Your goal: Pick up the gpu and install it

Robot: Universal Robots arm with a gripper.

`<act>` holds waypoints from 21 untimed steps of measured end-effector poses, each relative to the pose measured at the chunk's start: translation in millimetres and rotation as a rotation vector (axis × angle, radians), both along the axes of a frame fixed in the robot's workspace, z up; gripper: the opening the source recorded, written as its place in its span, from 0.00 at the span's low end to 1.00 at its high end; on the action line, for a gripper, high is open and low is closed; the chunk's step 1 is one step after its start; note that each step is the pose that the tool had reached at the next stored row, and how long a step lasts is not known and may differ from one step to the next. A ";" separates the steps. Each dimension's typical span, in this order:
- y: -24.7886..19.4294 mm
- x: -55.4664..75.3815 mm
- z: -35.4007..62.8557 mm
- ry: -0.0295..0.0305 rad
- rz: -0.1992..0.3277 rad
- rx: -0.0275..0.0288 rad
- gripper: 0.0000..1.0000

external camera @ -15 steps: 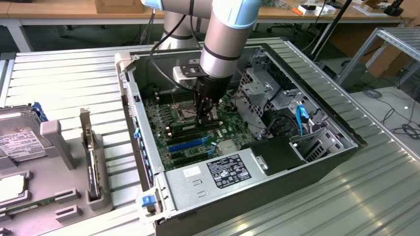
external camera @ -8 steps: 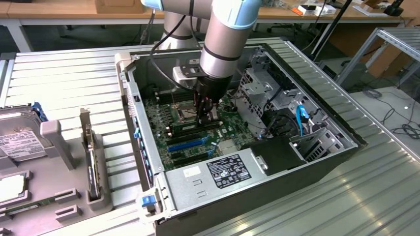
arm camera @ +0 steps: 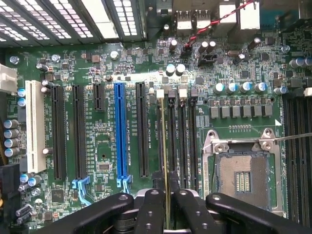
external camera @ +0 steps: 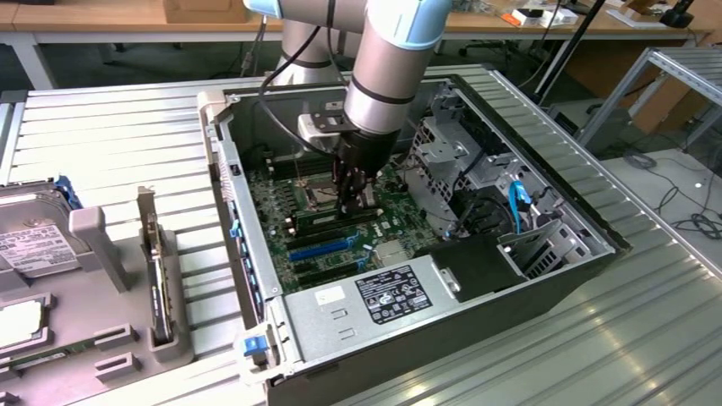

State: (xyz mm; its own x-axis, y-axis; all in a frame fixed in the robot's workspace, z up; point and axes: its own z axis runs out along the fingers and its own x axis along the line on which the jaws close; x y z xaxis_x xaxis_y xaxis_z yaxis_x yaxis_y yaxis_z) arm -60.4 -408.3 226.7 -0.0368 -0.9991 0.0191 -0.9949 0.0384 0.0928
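Memory module (arm camera: pixel 164 146) clamped edge-on between the fingers (arm camera: pixel 150 214), arm (external camera: pixel 384 76) vertical over the motherboard (arm camera: pixel 107 146).

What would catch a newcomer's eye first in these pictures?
The grey robot arm reaching down into the open computer case on the slatted metal table. Its tool grips a memory module, a thin stick seen edge-on in the wrist view, lined up along the dark slots beside the empty processor socket. A bright blue slot also stands out on the green motherboard.
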 end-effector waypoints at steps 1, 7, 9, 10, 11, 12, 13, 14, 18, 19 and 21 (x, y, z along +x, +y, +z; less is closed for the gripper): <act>0.1 0.0 0.1 0.0001 0.002 -0.0002 0.14; 1.1 0.0 0.8 -0.0009 0.023 -0.0001 0.14; 1.3 0.0 2.6 -0.0011 0.027 0.0011 0.14; 1.5 0.0 4.2 -0.0013 0.029 0.0018 0.14; 1.5 0.0 6.6 -0.0015 0.031 0.0030 0.14; 1.6 0.0 6.5 -0.0016 0.031 0.0033 0.14; 1.5 0.0 6.6 -0.0015 0.031 0.0030 0.14; 1.5 0.0 6.7 -0.0014 0.030 0.0030 0.14; 1.4 -0.1 6.7 -0.0018 0.025 0.0029 0.14; 1.3 -0.2 6.7 -0.0018 0.019 0.0029 0.14; 0.4 -0.2 6.6 -0.0020 0.008 0.0030 0.14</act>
State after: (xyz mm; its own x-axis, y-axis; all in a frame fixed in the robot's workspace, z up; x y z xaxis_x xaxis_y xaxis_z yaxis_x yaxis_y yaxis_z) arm -60.5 -407.9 233.3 -0.0290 -0.9995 0.0161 -0.9954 0.0303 0.0909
